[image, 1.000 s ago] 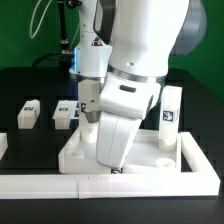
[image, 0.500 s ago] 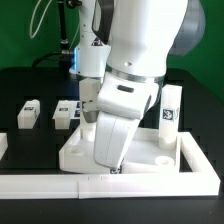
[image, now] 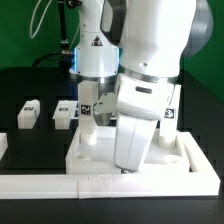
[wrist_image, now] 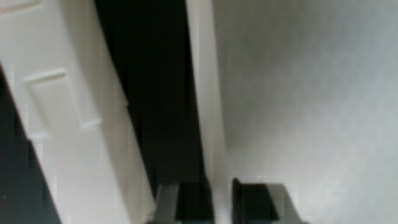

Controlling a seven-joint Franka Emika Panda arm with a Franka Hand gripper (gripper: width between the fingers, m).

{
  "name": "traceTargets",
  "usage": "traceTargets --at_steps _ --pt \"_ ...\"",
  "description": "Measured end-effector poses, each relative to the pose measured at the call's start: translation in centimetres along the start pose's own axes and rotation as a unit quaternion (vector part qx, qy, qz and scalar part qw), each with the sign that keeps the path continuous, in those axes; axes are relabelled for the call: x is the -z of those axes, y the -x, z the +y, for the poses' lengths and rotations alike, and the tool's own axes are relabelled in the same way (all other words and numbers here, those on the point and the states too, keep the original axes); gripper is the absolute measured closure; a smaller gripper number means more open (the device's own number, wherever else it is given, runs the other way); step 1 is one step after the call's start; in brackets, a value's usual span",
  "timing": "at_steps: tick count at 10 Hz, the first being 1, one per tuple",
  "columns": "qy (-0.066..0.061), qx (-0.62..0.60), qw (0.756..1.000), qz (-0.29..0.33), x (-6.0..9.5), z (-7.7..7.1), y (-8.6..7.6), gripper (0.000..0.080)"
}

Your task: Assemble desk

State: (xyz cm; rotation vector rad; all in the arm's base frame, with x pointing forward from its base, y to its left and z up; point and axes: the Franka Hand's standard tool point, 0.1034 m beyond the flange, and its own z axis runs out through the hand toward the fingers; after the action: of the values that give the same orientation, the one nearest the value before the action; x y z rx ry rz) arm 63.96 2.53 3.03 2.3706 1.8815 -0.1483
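Observation:
The desk top (image: 92,158), a white tray with a raised rim, lies at the front of the black table. One white leg (image: 88,118) stands upright at its far left corner. A second leg (image: 171,106) stands at the far right, partly behind the arm. Two more legs (image: 27,113) (image: 65,114) lie on the table at the exterior view's left. My gripper (image: 130,168) reaches down to the tray's front rim, its fingers hidden by the hand. In the wrist view the gripper (wrist_image: 222,196) is shut on the thin rim (wrist_image: 201,90) of the desk top (wrist_image: 311,110).
Long low white border strips (image: 100,186) run along the front edge, with another strip (image: 205,160) at the exterior view's right. In the wrist view a white strip (wrist_image: 71,120) lies across a dark gap from the rim. The arm blocks the tray's middle.
The jaws have shut on the tray's rim. The arm's wrist has swung toward the exterior view's right, uncovering the upright leg at the far left corner.

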Motion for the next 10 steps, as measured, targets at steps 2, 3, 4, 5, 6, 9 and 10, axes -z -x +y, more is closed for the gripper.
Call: traceTargets --at_steps 2,3,4,5,6,9,10 --pt "-0.003 -0.002 1.0 -0.008 0.1 0.4 -0.4 0.0751" --pt "-0.006 -0.002 1.0 -0.012 0.1 0.9 -0.5 0.0751" --pt "-0.008 -0.003 1.0 -0.014 0.4 1.5 -0.7 0.0751" --pt "-0.016 -0.003 1.0 -0.019 0.4 1.6 -0.7 0.0751" --pt "-0.026 -0.004 0.999 -0.024 0.4 1.7 -0.8 0.0751" --pt "-0.031 -0.008 0.999 -0.027 0.3 2.2 -1.0 0.0757" --pt "-0.031 -0.009 0.999 -0.027 0.3 2.2 -0.9 0.0757"
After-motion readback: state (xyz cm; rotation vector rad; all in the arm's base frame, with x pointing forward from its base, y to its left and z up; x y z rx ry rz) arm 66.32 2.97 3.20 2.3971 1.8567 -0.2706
